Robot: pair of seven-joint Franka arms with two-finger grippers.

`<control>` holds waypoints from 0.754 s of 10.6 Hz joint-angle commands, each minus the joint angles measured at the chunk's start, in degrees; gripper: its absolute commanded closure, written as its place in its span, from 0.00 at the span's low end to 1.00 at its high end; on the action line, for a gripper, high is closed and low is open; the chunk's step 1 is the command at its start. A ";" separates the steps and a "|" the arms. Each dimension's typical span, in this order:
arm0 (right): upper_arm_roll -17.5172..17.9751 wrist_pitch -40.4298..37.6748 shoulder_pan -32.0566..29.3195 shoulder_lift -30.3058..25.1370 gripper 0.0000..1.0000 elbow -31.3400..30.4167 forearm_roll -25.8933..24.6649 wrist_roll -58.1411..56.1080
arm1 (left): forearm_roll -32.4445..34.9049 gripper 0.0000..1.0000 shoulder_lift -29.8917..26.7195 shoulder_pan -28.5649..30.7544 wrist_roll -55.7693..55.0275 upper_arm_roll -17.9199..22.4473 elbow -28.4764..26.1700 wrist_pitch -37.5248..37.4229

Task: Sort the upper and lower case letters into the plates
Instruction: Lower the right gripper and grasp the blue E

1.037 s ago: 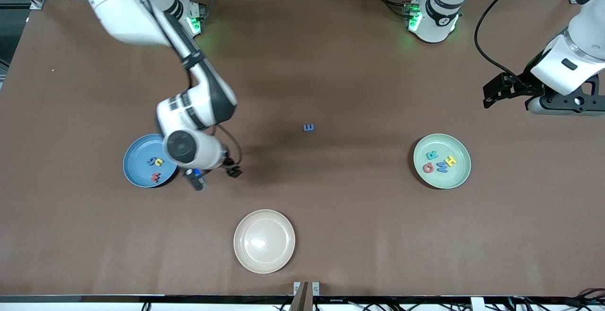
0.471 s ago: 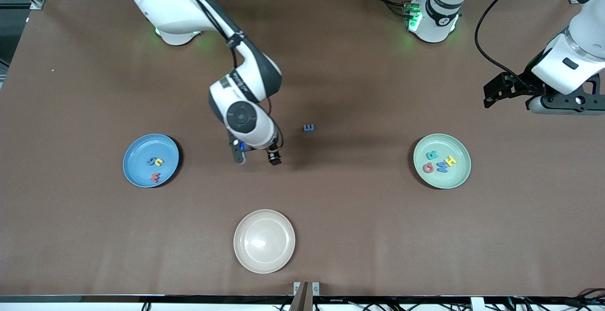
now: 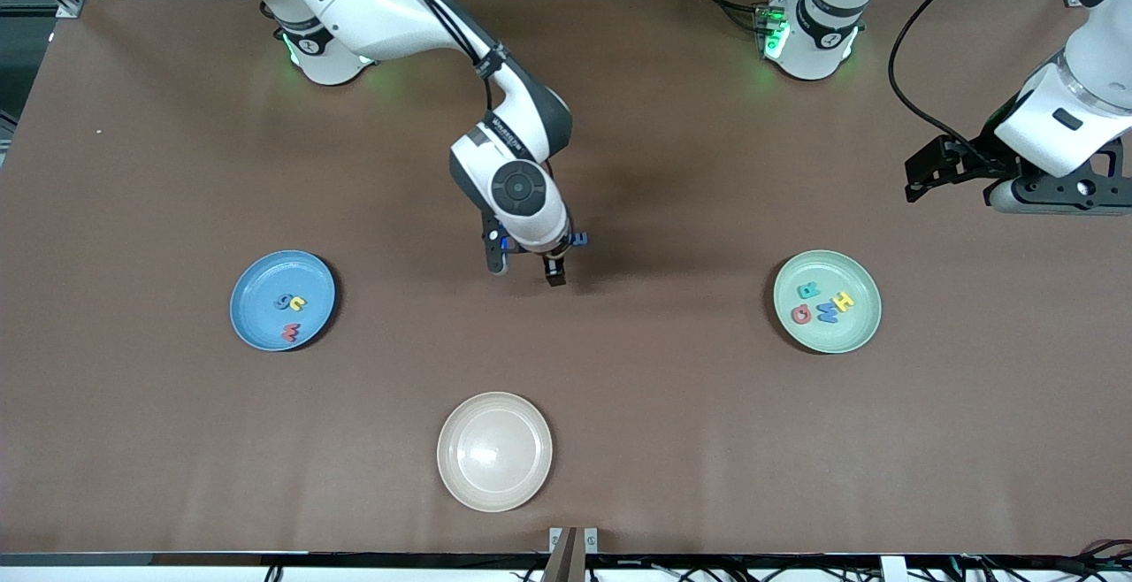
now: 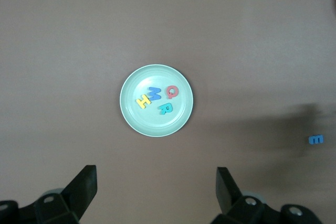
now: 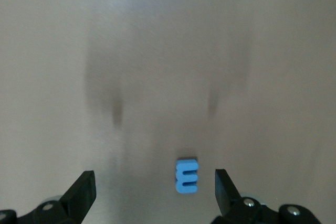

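A small blue letter (image 5: 186,176) lies alone on the brown table near its middle. My right gripper (image 5: 155,184) hangs open over it, and the letter lies between the fingers, close to one of them. From the front the right gripper (image 3: 526,274) covers only a small part of that letter (image 3: 579,239). The sky blue plate (image 3: 256,281) holds three letters: one grey-teal, one yellow, one red. The mint green plate (image 3: 853,334) holds several letters in teal, yellow, blue and red. My left gripper (image 4: 156,182) waits open and empty, high up, looking down on the mint plate (image 4: 142,119).
An empty cream-beige plate (image 3: 494,451) sits near the table's front edge, nearer the camera than the blue letter. The left arm's black cable (image 3: 911,51) loops above its end of the table. Bare brown table lies between the plates.
My right arm has swung away from the sky blue plate toward the table's middle and now hangs over the loose blue letter. The left arm has not moved.
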 commanded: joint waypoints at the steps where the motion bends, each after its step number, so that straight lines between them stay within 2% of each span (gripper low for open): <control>1: -0.82 1.45 2.72 1.89 0.00 0.45 0.17 5.13 | 1.41 0.00 -1.39 -0.16 0.73 0.02 -1.27 0.57; 4: -0.82 4.42 3.42 3.30 0.00 0.19 -0.18 8.03 | 1.41 0.00 -1.30 -0.25 0.73 0.10 -1.35 0.66; 8: -0.73 4.61 3.51 3.39 0.00 0.19 -0.09 8.75 | 1.41 0.00 -1.30 -0.42 0.73 0.10 -1.35 0.57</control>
